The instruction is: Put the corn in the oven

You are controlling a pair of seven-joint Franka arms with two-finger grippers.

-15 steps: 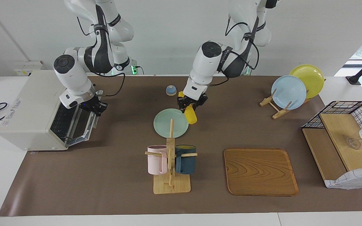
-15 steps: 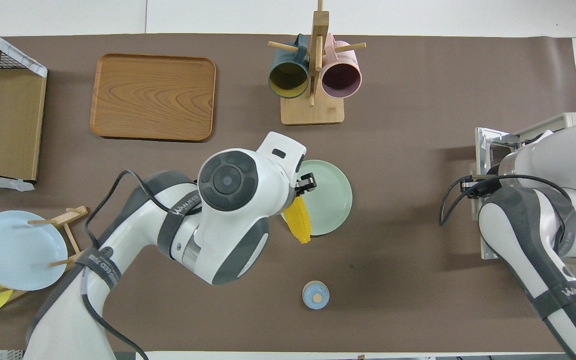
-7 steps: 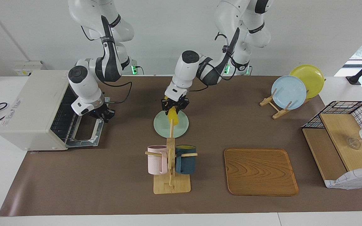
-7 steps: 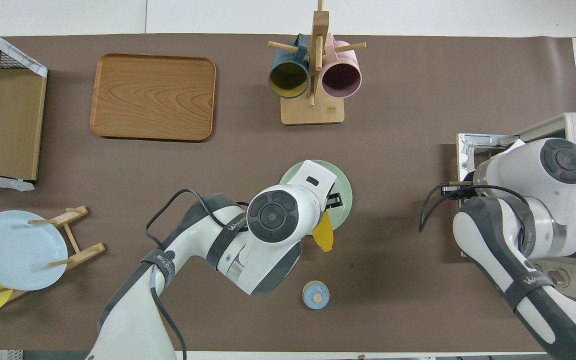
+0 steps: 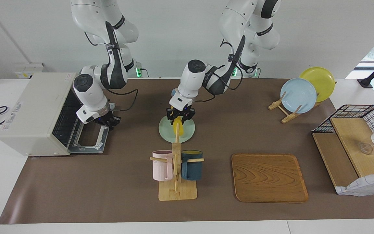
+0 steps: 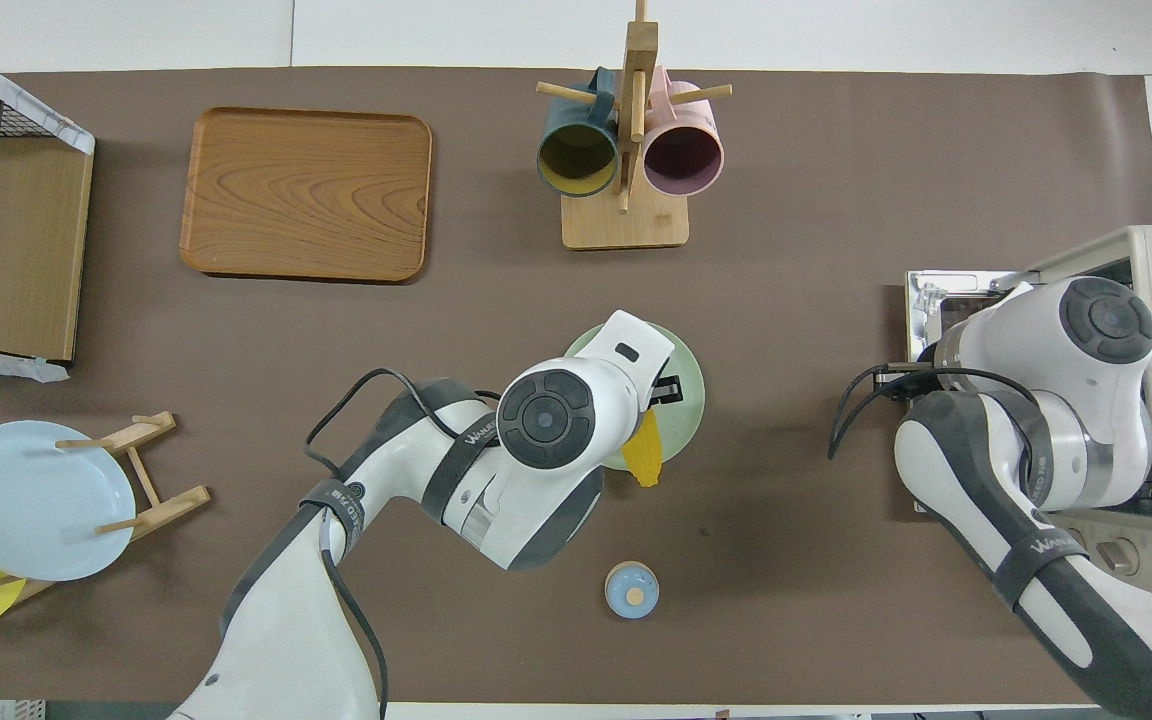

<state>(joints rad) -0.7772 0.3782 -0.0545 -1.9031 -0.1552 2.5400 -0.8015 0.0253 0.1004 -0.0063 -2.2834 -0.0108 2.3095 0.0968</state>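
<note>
The yellow corn (image 5: 178, 128) is in my left gripper (image 5: 180, 117), which is shut on its middle, over the pale green plate (image 5: 187, 135). In the overhead view the corn (image 6: 644, 460) pokes out from under the left wrist at the plate's (image 6: 686, 395) edge. The off-white oven (image 5: 34, 113) stands at the right arm's end of the table, its door (image 5: 91, 139) lying open and flat and the wire rack showing inside. My right gripper (image 5: 107, 122) is at the door's outer edge, about halfway along it. In the overhead view the arm hides it.
A wooden mug rack (image 5: 176, 182) with a pink and a dark blue mug stands beside the plate, farther from the robots. A wooden tray (image 5: 268, 177), a plate rack (image 5: 284, 110) with blue and yellow plates, a wire shelf basket (image 5: 355, 112) and a small blue lidded piece (image 6: 631, 588) are also on the table.
My left gripper has carried the corn from beside the green plate to over it, toward the oven's end. The oven door has swung from half open to flat, with my right gripper at it.
</note>
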